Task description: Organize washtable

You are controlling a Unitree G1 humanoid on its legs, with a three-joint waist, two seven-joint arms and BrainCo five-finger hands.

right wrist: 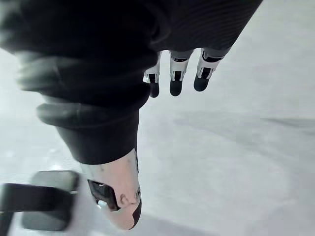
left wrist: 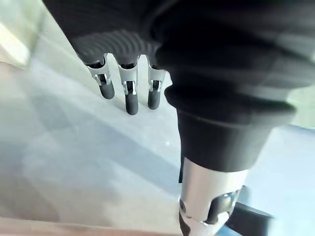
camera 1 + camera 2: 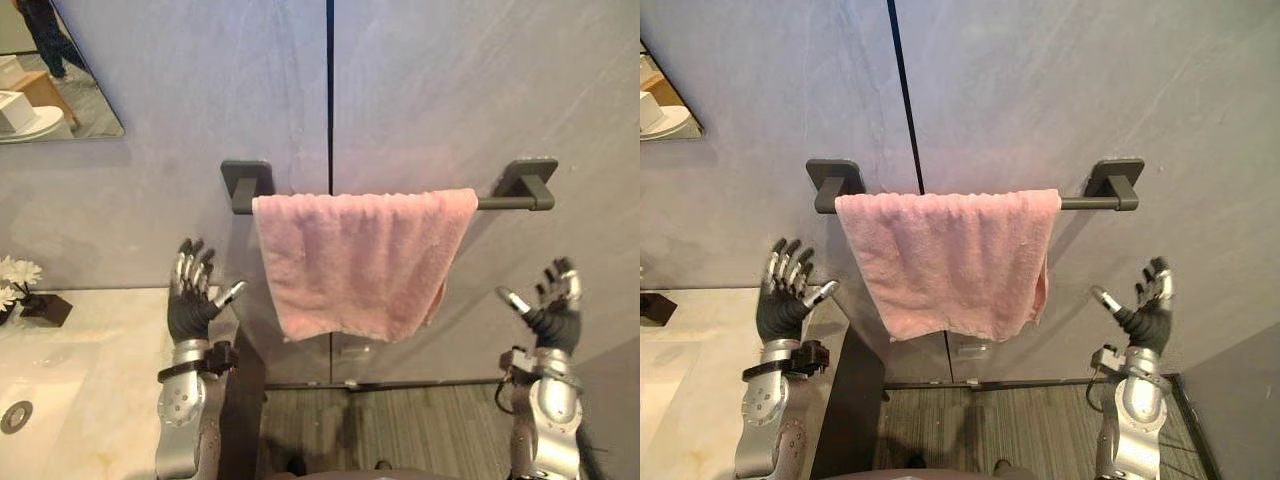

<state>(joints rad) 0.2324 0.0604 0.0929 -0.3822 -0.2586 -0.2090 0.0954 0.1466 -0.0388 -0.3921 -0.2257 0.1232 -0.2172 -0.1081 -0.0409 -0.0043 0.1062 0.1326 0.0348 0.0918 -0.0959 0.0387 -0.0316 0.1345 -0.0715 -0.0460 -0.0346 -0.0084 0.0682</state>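
**Both hands raised and empty, towel on the rail**

Your pink towel [image 3: 355, 260] hangs over the dark towel rail [image 3: 510, 203] on the grey wall [image 3: 450, 90], and neither hand touches it. Your left hand [image 3: 192, 300] is raised at about 8 o'clock from the towel, near its edge. Your right hand [image 3: 553, 310] is raised at about 4 o'clock, well apart from the cloth. Both are released: the fingers [image 2: 131, 96] of the left and the fingers [image 1: 176, 81] of the right stand straight with nothing in them.

The hanging step looks done or nearly so. The drape is uneven, though: the hem slopes, and a fold of cloth peeks out behind the corner at 4 o'clock. The next move probably calls for a light pinch at the lower corners to square the hem, or for a turn toward the washtable [image 3: 110, 350] at 8 o'clock.

The towel is soft, nappy terry that should bunch and slide easily. The rail is a slim matte bar on square brackets, bare at its 3 o'clock end. The wall is smooth and faintly streaked. The washtable top is pale, glossy and stone-like, with a sunken basin [image 3: 35, 385]. White flowers [image 3: 15, 275] stand at 9 o'clock, and a mirror [image 3: 50, 70] hangs at 10 o'clock.
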